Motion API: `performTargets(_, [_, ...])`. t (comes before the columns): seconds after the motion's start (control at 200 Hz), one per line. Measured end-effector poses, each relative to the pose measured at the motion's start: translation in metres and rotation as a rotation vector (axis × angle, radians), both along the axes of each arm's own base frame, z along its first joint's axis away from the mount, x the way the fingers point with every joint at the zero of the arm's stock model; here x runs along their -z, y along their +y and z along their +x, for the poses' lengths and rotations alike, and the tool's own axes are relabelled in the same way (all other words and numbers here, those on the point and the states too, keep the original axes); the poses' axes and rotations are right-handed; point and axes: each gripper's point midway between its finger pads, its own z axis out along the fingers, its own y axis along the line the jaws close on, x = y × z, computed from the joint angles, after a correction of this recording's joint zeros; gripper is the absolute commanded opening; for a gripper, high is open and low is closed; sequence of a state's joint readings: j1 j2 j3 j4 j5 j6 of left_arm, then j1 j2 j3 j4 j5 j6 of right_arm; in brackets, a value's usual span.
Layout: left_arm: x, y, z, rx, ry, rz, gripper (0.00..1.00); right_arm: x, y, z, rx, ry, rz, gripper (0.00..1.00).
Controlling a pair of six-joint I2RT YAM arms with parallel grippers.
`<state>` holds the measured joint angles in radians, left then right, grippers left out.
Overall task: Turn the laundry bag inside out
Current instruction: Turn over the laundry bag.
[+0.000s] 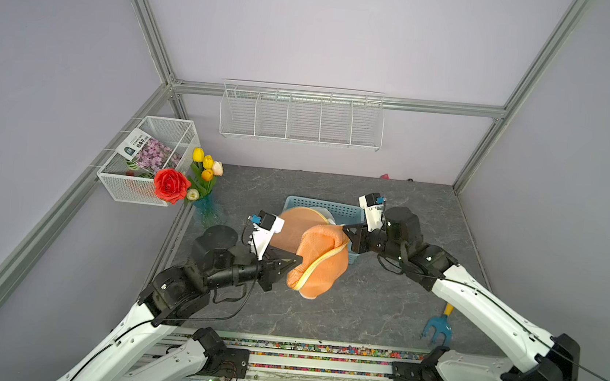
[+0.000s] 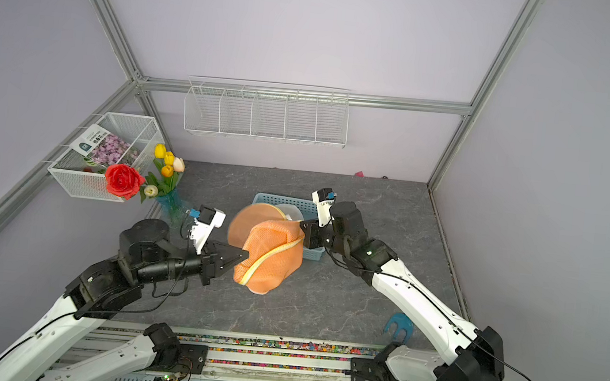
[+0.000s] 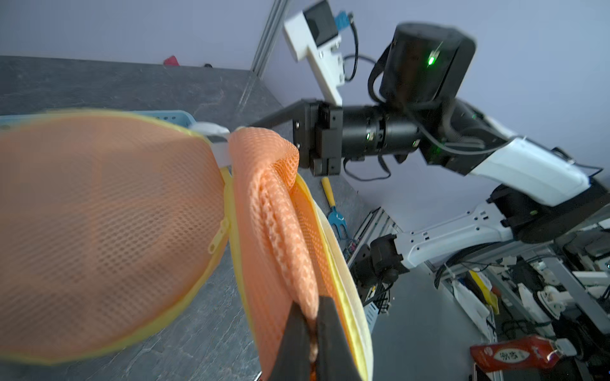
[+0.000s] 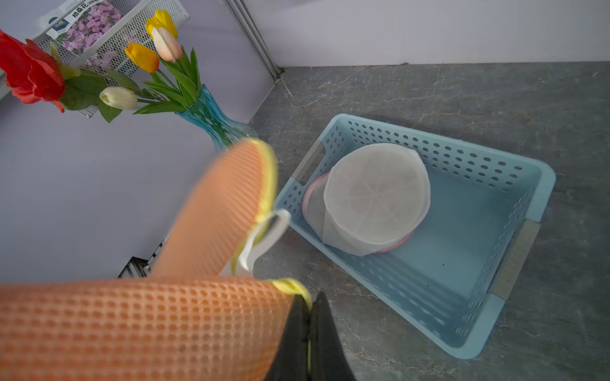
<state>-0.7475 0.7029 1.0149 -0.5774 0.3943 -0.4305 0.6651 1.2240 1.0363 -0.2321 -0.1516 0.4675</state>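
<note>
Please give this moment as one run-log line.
left tool: shut on orange mesh laundry bag | right tool: shut on its yellow edge

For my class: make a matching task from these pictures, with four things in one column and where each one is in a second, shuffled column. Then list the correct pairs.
Column A
1. orange laundry bag
2. white mesh bag
3. blue garden fork
4. seed packet

Column B
a. lying on the table
b. in the wire basket on the side wall
c. pinched by the left gripper and the right gripper
d. inside the pale blue basket

Pairs: 1-c, 2-d, 3-a, 4-b
</note>
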Motion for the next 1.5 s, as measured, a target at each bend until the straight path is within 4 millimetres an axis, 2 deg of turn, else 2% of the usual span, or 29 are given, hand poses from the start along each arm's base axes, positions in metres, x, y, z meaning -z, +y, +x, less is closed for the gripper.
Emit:
performTargets(0.185, [-0.015,0.022,0.002,-0.119,-0.053,-0.069,0.00,0.011,0.002,-0.022,-0.060,0.005,0.091,0.00])
performTargets(0.33, [-0.023,0.028,0.011,-0.184,-0.073,-0.111,0.00,0.015,0.005,-0.032,-0.091,-0.023,0.159,0.00])
performTargets(0.595, [-0.023,0.010,0.028,-0.180,-0.058,-0.115,0.00,0.024,0.015,-0.059,-0.164,-0.075,0.233,0.00])
performTargets(0.755, [-0.016,-0.003,0.041,-0.177,-0.043,-0.093,0.00,0.018,0.011,-0.054,-0.116,-0.069,0.204,0.00])
performTargets(0.84, [-0.017,-0.006,0.045,-0.182,-0.048,-0.095,0.00,0.005,0.005,-0.044,-0.046,-0.053,0.170,0.00])
performTargets(0.965, [-0.023,-0.006,0.052,-0.205,-0.072,-0.097,0.00,-0.016,-0.006,-0.033,0.056,-0.036,0.140,0.31])
performTargets(1.055, [-0.024,-0.003,0.054,-0.226,-0.089,-0.094,0.00,-0.025,-0.014,-0.032,0.101,-0.030,0.138,0.45])
performTargets(1.115, [-0.025,-0.002,0.056,-0.235,-0.098,-0.092,0.00,-0.031,-0.019,-0.037,0.107,-0.033,0.151,0.50])
performTargets(1.175, [-0.027,-0.002,0.055,-0.232,-0.108,-0.093,0.00,-0.043,-0.023,-0.044,0.097,-0.057,0.174,0.53])
performTargets(1.3, [-0.028,-0.009,0.049,-0.173,-0.124,-0.088,0.00,-0.074,-0.023,-0.060,0.019,-0.142,0.238,0.53])
performTargets(1.395, [-0.029,-0.018,0.044,-0.108,-0.122,-0.069,0.00,-0.097,-0.006,-0.073,-0.108,-0.172,0.275,0.49])
performTargets(1.5, [-0.029,-0.023,0.036,-0.045,-0.119,-0.051,0.00,-0.119,0.024,-0.090,-0.270,-0.205,0.283,0.45])
